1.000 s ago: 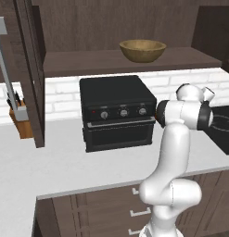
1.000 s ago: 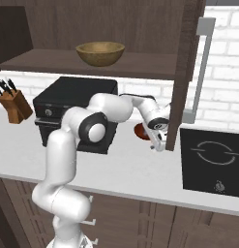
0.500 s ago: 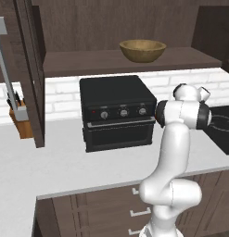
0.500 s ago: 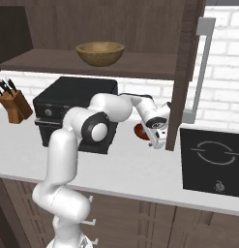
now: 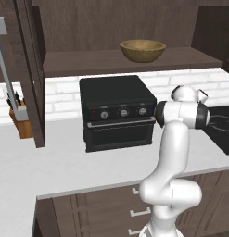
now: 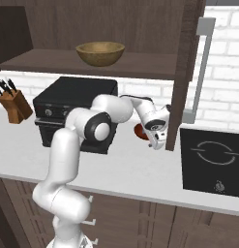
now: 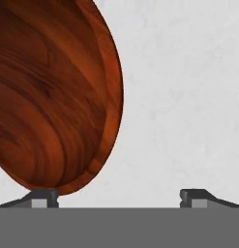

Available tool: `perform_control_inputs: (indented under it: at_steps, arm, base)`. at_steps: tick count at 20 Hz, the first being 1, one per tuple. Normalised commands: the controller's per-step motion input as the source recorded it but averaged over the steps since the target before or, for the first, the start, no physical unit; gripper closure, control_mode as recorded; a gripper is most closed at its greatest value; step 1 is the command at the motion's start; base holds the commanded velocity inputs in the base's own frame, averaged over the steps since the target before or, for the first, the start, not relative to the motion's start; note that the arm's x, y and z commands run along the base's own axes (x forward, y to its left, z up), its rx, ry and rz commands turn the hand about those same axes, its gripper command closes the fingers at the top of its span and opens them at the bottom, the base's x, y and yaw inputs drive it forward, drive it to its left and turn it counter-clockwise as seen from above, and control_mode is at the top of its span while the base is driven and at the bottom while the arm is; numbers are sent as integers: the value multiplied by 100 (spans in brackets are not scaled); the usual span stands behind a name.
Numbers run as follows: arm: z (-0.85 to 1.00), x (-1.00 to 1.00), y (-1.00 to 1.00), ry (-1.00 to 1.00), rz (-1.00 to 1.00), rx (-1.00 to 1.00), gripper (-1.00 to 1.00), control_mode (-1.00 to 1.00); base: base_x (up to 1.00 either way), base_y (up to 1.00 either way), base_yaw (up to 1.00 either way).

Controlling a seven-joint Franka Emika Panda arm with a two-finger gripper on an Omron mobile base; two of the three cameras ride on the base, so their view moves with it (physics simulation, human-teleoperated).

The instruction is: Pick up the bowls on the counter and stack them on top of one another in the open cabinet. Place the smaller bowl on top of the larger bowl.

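The larger bowl (image 5: 143,50) (image 6: 100,52), light tan wood, sits upright on the shelf of the open cabinet (image 6: 145,62). The smaller bowl (image 6: 140,131) (image 7: 53,97), glossy dark red, rests on the white counter (image 6: 130,167) beside the cabinet door, partly hidden behind the hand. My gripper (image 6: 156,143) (image 7: 120,197) hangs open just above it, pointing down. In the hand view the bowl's near rim lies just inside the left fingertip (image 7: 43,197), while the right fingertip (image 7: 196,196) stands over bare counter. Nothing is held.
A black toaster oven (image 5: 118,111) (image 6: 75,104) stands on the counter left of the red bowl. The tall dark cabinet door (image 6: 186,72) hangs open right beside the gripper. A black cooktop (image 6: 213,160) lies to the right, a knife block (image 6: 12,104) at far left.
The hand has turned and shifted a little over the red bowl. The jaws stay open and both bowls stay in place.
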Motion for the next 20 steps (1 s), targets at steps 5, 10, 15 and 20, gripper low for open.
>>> perform_control_inputs:
  at_steps: [5,10,15,20]
  arm:
    - [-9,31,0,-1,0,0,-100,-100]
    - [-8,26,0,0,0,0,-100,-100]
    - [-17,16,0,-1,0,0,-100,-100]
    - [-19,0,0,0,0,0,-100,-100]
  base:
    - [0,0,0]
    - [0,0,0]
    - [0,0,0]
    - [0,0,0]
